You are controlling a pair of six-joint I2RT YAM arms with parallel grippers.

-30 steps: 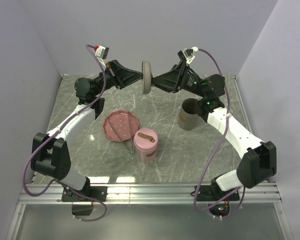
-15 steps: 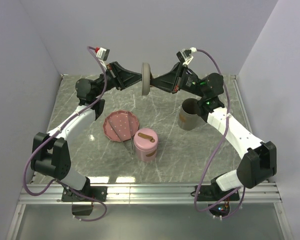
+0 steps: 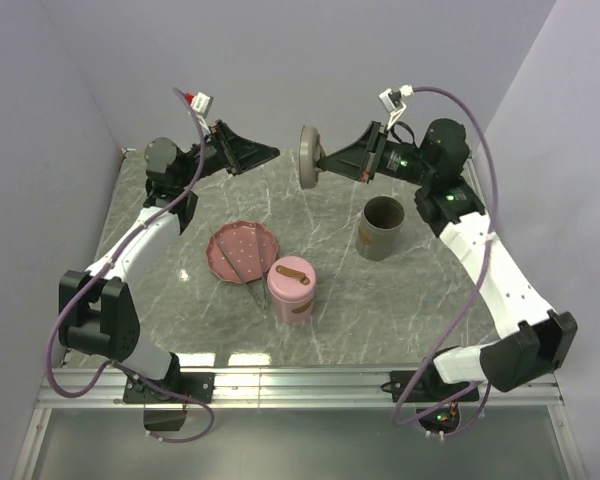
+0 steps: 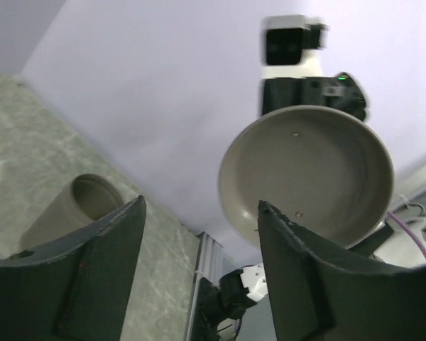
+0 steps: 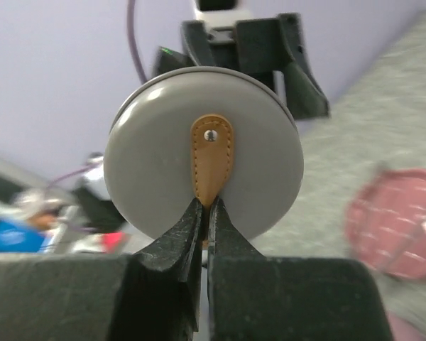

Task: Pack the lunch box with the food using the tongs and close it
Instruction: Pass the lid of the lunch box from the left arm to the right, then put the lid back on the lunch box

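Right fingers (image 5: 194, 226) pinch the tan tab (image 5: 211, 160) of the grey lid (image 5: 149, 170), arm raised high over the tabletop (image 3: 380, 300); left fingers (image 4: 106, 245) gape, facing its hollow without touching. Grey lunch box (image 3: 383, 228) stands open near my right arm.

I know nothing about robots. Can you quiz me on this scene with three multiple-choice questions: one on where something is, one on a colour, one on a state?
1. Where are the tongs?
A on the floor
B lying on the plate
C hanging on the wall

2. What colour is the tab on the grey lid?
A green
B black
C tan

3. The right tool is:
A shut on the lid's tab
B wide open
C out of sight

Answers: B, the top view shows them lying across the pink plate. C, the right wrist view shows a tan strap. A, its fingers pinch the tab's end, holding the lid in the air.
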